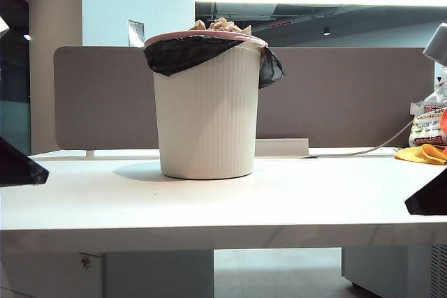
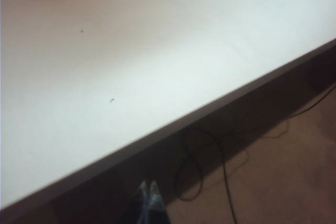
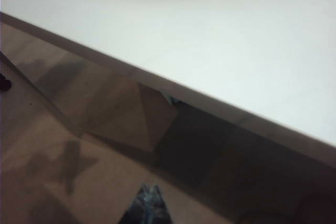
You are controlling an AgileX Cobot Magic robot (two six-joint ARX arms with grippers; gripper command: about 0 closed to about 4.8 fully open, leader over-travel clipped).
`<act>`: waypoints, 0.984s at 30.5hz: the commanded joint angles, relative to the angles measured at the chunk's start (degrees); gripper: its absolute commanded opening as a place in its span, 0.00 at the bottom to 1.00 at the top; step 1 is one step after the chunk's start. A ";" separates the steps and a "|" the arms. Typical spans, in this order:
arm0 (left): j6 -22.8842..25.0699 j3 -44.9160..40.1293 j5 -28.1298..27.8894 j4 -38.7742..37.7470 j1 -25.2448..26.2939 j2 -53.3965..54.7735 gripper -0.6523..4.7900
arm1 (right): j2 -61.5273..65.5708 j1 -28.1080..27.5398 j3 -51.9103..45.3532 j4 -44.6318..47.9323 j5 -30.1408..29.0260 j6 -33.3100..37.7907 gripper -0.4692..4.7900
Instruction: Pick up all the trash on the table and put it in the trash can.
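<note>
Exterior view: trash (image 1: pixel 220 26) is sitting heaped in the trash can (image 1: pixel 207 106) at table (image 1: pixel 209 200) centre, none showing loose. Left gripper (image 2: pixel 148 192) and right gripper (image 3: pixel 148 195) are both hanging pinched shut, empty, off the front edge; bin lying toward 12 o'clock, roughly equally near each.

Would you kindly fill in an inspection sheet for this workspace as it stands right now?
Surface: table, white, no loose trash seen on it.
Job's things: trash can upright at centre; tan paper trash heaped above its pink rim.
Clutter: yellow-orange cloth and printed white bag at the far right.
Grippers: left gripper and right gripper both shut, empty, off the table's front edge above the floor.
Cables: black cable on the floor; grey cable by the partition.
Surroundings: grey-brown partition behind.
</note>
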 commanded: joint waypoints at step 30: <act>-0.04 0.13 2.45 -4.11 34.75 -29.94 0.11 | -37.05 -28.70 0.46 -5.25 -5.07 0.09 0.09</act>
